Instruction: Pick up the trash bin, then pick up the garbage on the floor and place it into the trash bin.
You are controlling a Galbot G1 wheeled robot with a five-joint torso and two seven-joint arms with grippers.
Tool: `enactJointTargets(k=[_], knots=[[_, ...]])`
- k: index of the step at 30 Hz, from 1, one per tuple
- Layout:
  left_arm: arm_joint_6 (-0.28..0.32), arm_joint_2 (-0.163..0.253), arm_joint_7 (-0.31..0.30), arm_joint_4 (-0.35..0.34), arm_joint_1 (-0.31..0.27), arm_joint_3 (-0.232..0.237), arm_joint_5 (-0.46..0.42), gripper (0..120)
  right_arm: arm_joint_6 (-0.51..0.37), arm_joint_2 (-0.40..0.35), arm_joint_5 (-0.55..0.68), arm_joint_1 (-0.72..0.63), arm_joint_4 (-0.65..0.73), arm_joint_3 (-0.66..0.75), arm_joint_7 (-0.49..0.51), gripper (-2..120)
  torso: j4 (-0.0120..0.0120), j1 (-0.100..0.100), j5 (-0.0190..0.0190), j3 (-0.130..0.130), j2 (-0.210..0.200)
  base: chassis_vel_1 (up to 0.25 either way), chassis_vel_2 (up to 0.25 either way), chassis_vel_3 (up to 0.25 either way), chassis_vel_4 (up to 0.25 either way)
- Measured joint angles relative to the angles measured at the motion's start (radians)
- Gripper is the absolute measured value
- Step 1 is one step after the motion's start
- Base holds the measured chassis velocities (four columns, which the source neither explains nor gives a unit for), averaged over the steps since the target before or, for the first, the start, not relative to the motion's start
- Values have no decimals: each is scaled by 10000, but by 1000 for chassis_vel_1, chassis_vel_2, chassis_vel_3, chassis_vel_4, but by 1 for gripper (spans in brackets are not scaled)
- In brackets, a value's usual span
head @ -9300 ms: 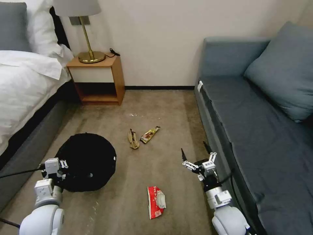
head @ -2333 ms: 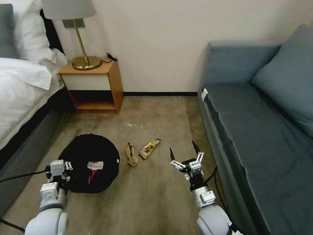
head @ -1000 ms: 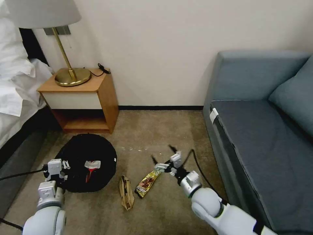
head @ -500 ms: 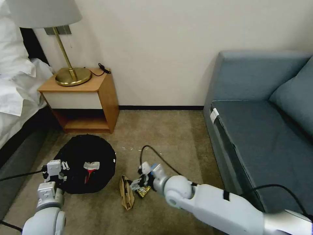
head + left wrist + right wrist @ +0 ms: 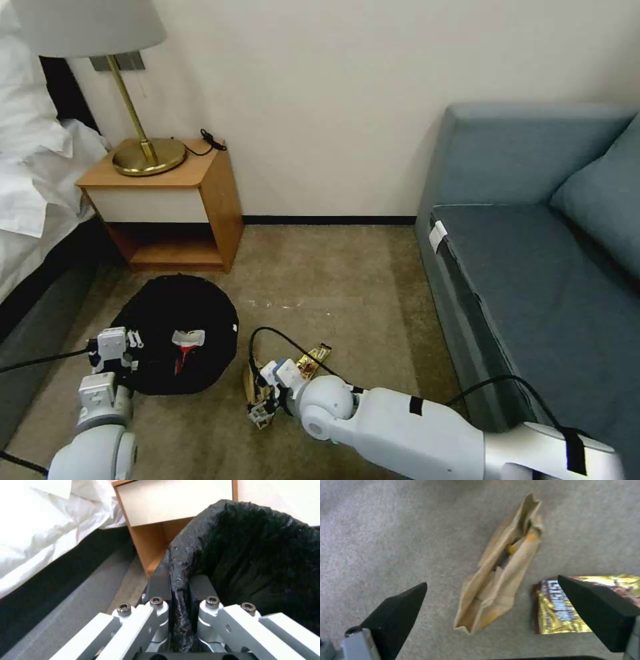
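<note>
Two litter pieces lie side by side on the carpet (image 5: 347,280): a crumpled brown paper bag (image 5: 501,572) and a gold snack wrapper (image 5: 558,610), near the trash bin (image 5: 175,320) before the nightstand (image 5: 167,200). The right gripper (image 5: 493,592) hangs spread wide over the paper bag, empty. The left gripper (image 5: 178,590) is clamped on the bin's lined rim; a red-and-white wrapper (image 5: 185,343) lies inside.
</note>
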Motion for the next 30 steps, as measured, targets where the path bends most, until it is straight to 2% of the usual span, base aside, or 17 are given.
enactJointTargets(k=[8, 18, 21, 22, 25, 26, 28, 30], knots=[[-27, -125, -6, 0, -9, 61, 153, 7, -65, 548, -113, -179, -602, 118, -173, 100, 0, 0, 0, 0, 0, 0, 0, 0, 0], [-28, -196, -7, 0, -16, 66, 208, 7, -143, 792, -714, -468, -1204, 108, -6, 99, 0, 0, 0, 0, 0, 0, 0, 0, 0], [-30, -221, -9, 0, -15, 62, 231, 7, -51, 899, -1090, -606, -1478, 168, -211, 90, 0, 0, 1, -1, 0, 0, 0, 0, 0], [-30, -221, -9, 0, -15, 62, 231, 7, -51, 899, -1090, -606, -1478, 168, -211, 90, 0, 0, 1, -1, 0, 0, 0, 0, 0], [-31, -249, -11, 2, -17, 62, 248, 7, 97, 1018, -1600, -685, -1872, 264, -434, 74, 0, 0, 1, 0, 0, 0, 0, 0, 0], [-31, -249, -11, 2, -17, 62, 248, 7, 97, 1018, -1600, -685, -1872, 264, -434, 74, 0, 0, 1, 0, 0, 0, 0, 0, 0], [-31, -256, -12, 19, -21, 62, 255, 7, 140, 1078, -1726, -706, -2035, 331, -512, 65, 0, 0, 0, -1, 0, 0, 0, 0, 0], [-33, -258, -12, 32, -21, 62, 257, 7, 154, 1095, -1753, -712, -2074, 347, -537, 61, 0, 0, 0, 0, 0, 0, 0, 0, 0]])
